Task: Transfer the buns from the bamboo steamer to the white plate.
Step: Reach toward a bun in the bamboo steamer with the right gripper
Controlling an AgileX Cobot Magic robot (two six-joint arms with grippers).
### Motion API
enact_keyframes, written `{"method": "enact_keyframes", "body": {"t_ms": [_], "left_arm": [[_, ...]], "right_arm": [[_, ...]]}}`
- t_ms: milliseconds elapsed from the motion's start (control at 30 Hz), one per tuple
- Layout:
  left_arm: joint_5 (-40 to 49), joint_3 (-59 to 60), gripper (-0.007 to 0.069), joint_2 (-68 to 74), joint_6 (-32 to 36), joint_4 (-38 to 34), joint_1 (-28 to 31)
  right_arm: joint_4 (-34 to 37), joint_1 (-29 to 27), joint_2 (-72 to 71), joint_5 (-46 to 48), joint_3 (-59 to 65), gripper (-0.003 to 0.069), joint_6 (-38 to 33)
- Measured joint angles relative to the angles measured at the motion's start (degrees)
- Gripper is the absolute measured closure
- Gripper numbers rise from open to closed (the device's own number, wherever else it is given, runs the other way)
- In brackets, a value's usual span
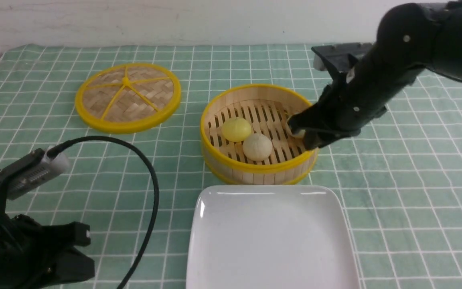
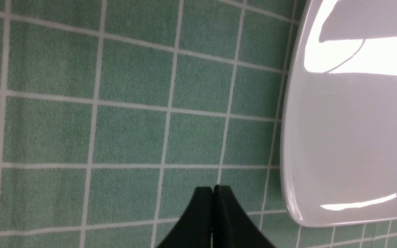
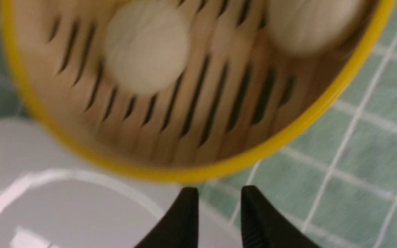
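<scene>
Three buns lie in the bamboo steamer [image 1: 255, 171]. The yellow bun [image 1: 236, 129] is toward its left, a beige bun [image 1: 257, 147] is just beside it on the side nearer you, and a second beige bun [image 1: 298, 133] is by the right wall. This last one is half hidden behind your right gripper [image 3: 219, 206], which hangs over the right rim. Its jaws stand a narrow gap apart, with nothing between them. The white plate [image 1: 219, 249] lies just in front of the steamer, with no checked cloth showing between them. The cloth is open on the right. The buns are round, so no long axis shows. The woven lid [image 1: 128, 96] lies well apart, to the far left. Your left gripper [image 2: 213, 193] is pressed closed, holding nothing, low beside the plate's left edge.
</scene>
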Motion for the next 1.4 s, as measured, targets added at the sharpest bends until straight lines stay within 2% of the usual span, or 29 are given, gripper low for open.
{"method": "enact_keyframes", "body": {"t_ms": [33,67,100,133,200,433,600,933,1100,1200,1300,1400], "left_arm": [[-0.4,0.0,0.0601,0.0,0.0,0.0,0.0],[-0.5,0.0,0.0601,0.0,0.0,0.0,0.0],[-1.1,0.0,0.0599,0.0,0.0,0.0,0.0],[-1.2,0.0,0.0598,0.0,0.0,0.0,0.0],[-1.8,0.0,0.0594,0.0,0.0,-0.1,0.0],[-2.6,0.0,0.0591,0.0,0.0,-0.2,0.0],[-3.0,0.0,0.0586,0.0,-0.1,-0.2,0.0],[-3.3,0.0,0.0582,0.0,-0.1,-0.2,0.0],[-3.4,0.0,0.0580,0.0,-0.1,-0.2,0.0],[-3.4,0.0,0.0574,0.0,-0.1,-0.2,0.0],[-3.4,0.0,0.0571,0.0,-0.1,-0.2,0.0],[-3.4,0.0,0.0570,0.0,-0.1,-0.2,0.0]], "right_arm": [[-3.1,0.0,1.8,-0.9,-1.9,0.0400,2.7],[-3.1,0.0,2.1,-1.1,-2.2,0.0394,3.2],[-8.5,0.0,5.0,-2.6,-5.0,0.0342,7.5],[-8.5,0.0,5.3,-2.8,-5.3,0.0337,7.9],[-13.0,0.0,8.3,-4.7,-7.9,0.0294,11.7],[-13.4,0.0,11.1,-7.6,-9.0,0.0276,13.8],[-13.1,0.0,11.1,-9.1,-9.1,0.0297,13.0],[-11.7,0.1,12.7,-12.2,-9.4,0.0372,2.6],[-14.3,0.1,15.5,-13.3,-9.5,0.0384,-4.0],[-14.8,0.1,16.3,-14.0,-9.9,0.0393,-4.9],[-14.8,0.6,16.4,-13.4,-10.0,0.0441,-5.6],[-14.6,1.4,15.8,-12.2,-10.0,0.0547,-5.6]]}}
